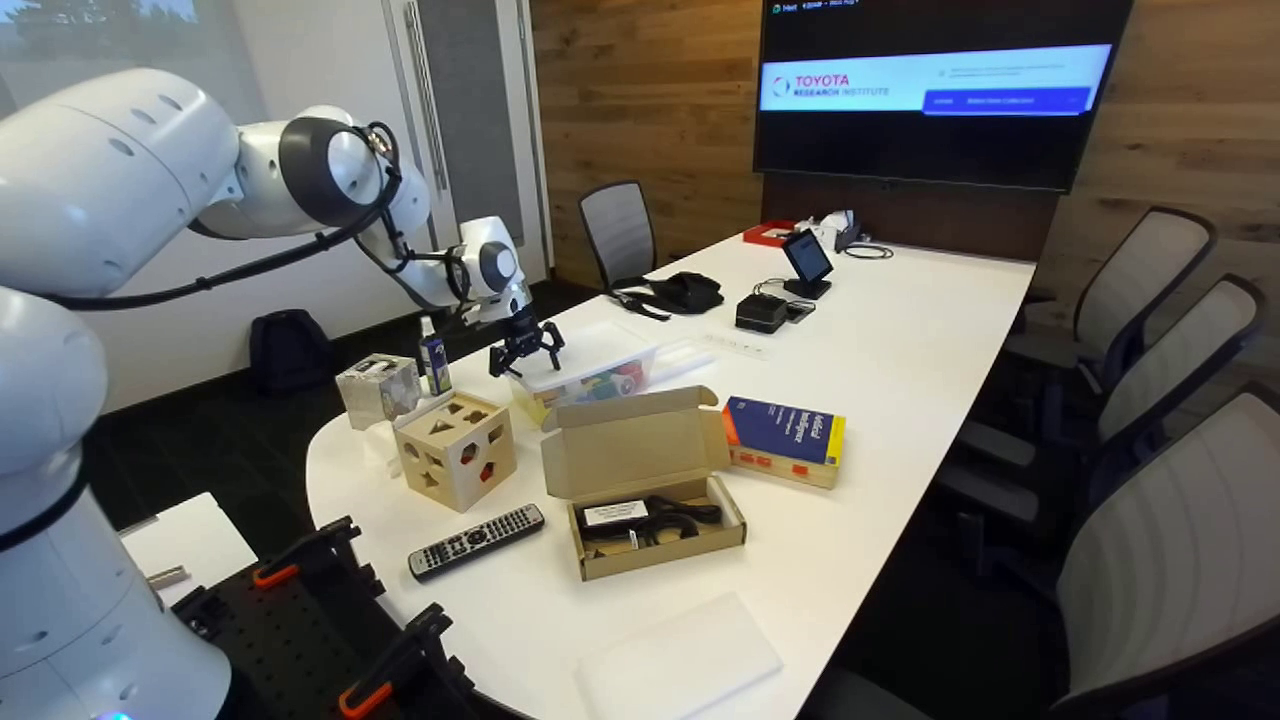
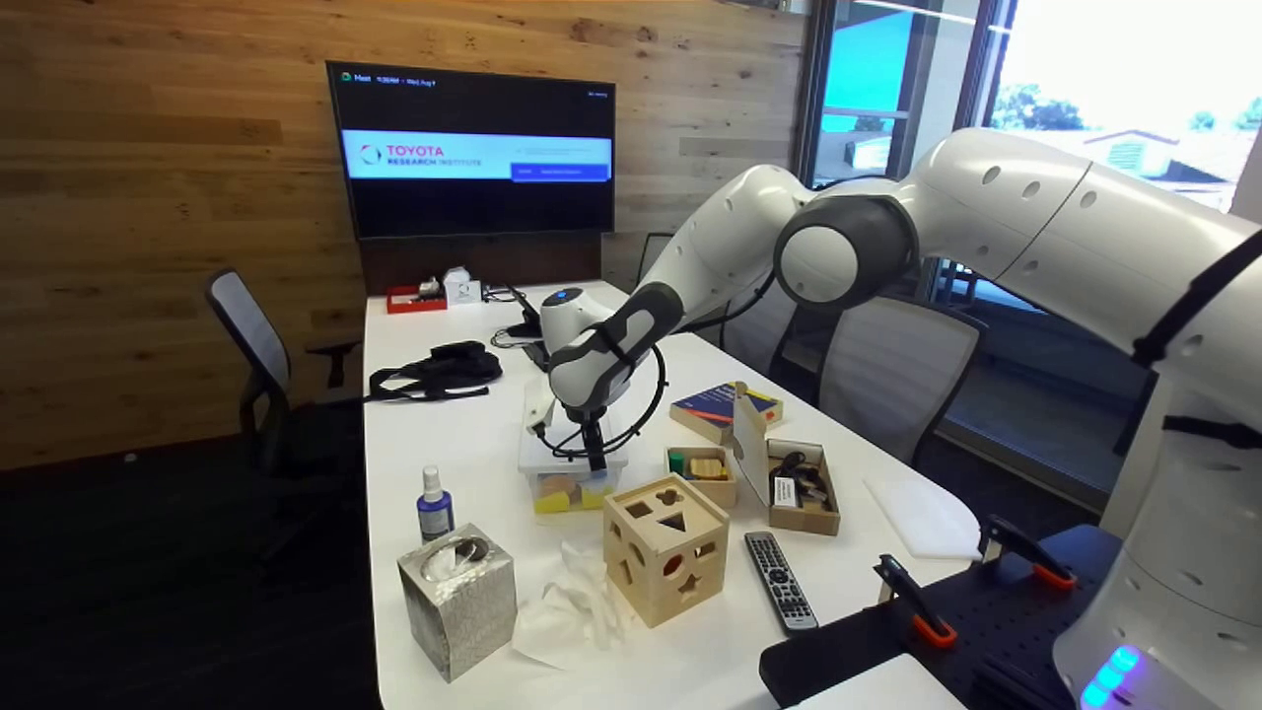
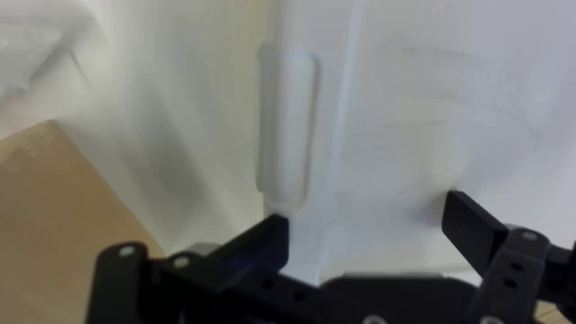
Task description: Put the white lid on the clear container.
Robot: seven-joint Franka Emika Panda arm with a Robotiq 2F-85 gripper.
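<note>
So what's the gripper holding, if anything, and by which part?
Nothing: the gripper stands open at one edge of the white lid, jaws wide apart; whether they touch it, I can't tell.

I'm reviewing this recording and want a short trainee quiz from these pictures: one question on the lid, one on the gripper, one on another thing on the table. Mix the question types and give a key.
1. Multiple choice: where is the white lid in relation to the clear container?
a) beneath it
b) on top of it
c) upright against its side

2. True or false: the gripper stands open.

3. Open question: what lies in the open cardboard box?

Key:
1. b; whether the lid is fully pressed down cannot be told.
2. True.
3. Black cables and a dark item with a white label.
</note>
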